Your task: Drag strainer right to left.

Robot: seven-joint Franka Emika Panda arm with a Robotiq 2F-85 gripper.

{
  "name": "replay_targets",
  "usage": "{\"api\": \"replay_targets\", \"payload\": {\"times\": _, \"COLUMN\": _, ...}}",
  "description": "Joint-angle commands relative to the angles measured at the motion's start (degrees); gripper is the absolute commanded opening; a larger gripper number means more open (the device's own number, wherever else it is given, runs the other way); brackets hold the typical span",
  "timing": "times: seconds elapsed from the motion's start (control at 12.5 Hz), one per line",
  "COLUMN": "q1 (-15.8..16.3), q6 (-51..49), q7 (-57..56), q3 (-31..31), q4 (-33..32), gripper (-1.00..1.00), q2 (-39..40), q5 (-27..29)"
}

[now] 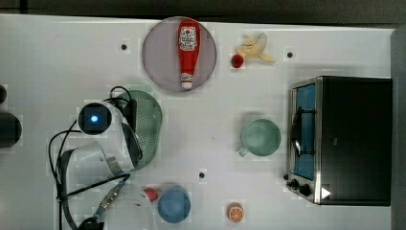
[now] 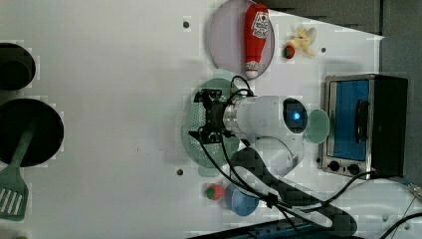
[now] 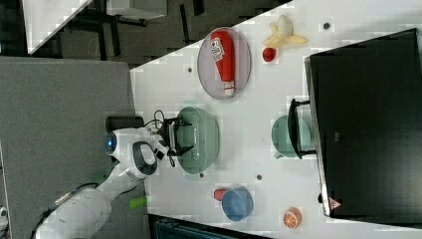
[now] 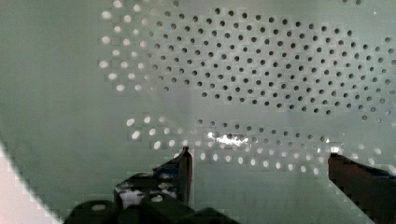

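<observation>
The strainer is a pale mint-green oval basket with a perforated bottom, lying on the white table at the top view's left of centre, below the plate. My gripper reaches down into it from above, its fingers spread apart. In the wrist view the strainer's holed bottom lies close under the gripper, which is open with nothing between the fingertips. In the right view the gripper stands inside the strainer. My arm hides the strainer's side towards the top view's left.
A round mint-green mug stands beside the toaster oven. A ketchup bottle lies on a grey plate. A banana, strawberry, blue bowl and orange slice lie around. A black pan and spatula sit at the left view's left.
</observation>
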Motion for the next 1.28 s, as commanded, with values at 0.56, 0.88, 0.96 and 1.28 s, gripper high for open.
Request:
{"api": "replay_targets", "payload": {"times": 0.56, "q1": 6.67, "q6": -1.77, "q7": 8.57, "q3": 1.31, "q4": 8.42, "gripper": 1.0, "q2": 5.22, "q5": 0.01}}
{"api": "replay_targets", "payload": {"times": 0.88, "q1": 9.18, "q6": -1.78, "q7": 13.75, "q3": 1.31, "q4": 11.44, "gripper": 1.0, "q2": 6.73, "q5": 0.03}}
{"api": "replay_targets", "payload": {"times": 0.96, "q1": 9.67, "q6": -1.84, "q7": 13.84, "q3": 1.3, "q4": 12.14, "gripper": 1.0, "q2": 7.25, "q5": 0.03}}
{"api": "replay_targets", "payload": {"times": 1.28, "q1": 11.3, "q6": -1.83, "q7": 13.88, "q3": 1.25, "q4": 14.52, "gripper": 1.0, "q2": 9.07, "q5": 0.03}}
